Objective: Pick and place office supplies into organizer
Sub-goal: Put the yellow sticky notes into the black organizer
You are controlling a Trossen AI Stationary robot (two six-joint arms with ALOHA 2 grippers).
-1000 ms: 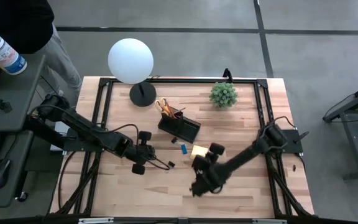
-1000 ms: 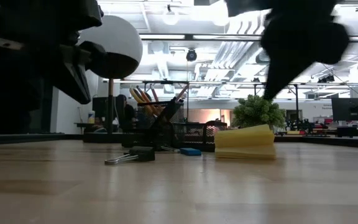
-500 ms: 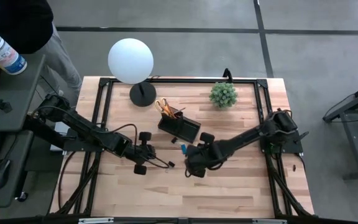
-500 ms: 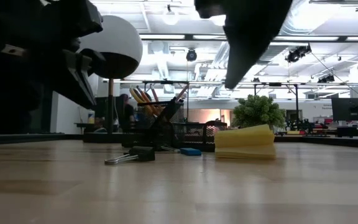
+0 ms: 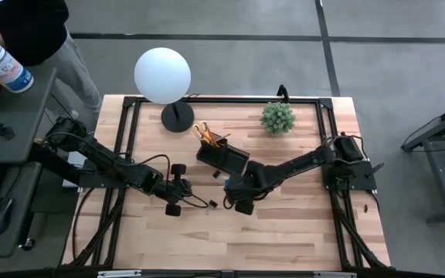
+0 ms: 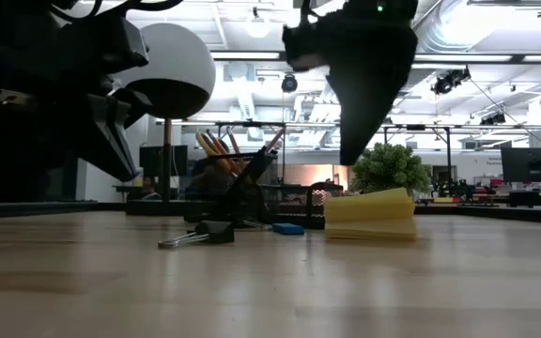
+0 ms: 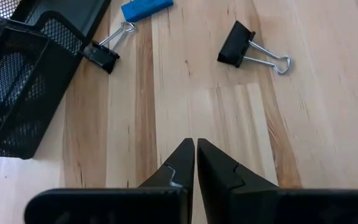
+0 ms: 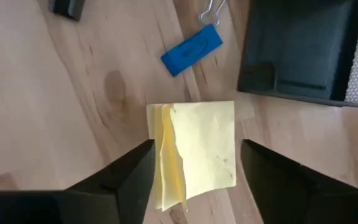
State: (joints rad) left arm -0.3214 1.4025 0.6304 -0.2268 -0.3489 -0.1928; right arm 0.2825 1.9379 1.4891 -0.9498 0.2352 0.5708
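Yellow sticky-note pad (image 8: 194, 152) lay on the table beside the organizer (image 5: 222, 160), between the spread fingers of the right gripper (image 8: 194, 163), not yet gripped. Scissors (image 5: 202, 132) and pencils (image 6: 216, 144) already stood in the organizer. Blue eraser (image 8: 191, 50) and two binder clips (image 7: 236, 51) remained loose. Left gripper (image 7: 195, 163) hovered nearby, closed and empty. Roughly halfway, I'd judge.

The left arm reaches in from the left edge of the high view toward its centre, its left end effector (image 5: 178, 189) low over the surface with both fingers (image 7: 180, 168) pressed together. The right arm stretches from the right side toward centre frame; the right end effector (image 5: 240, 193) points down, its fingers (image 8: 126, 171) spread wide, apparently gripping nothing.
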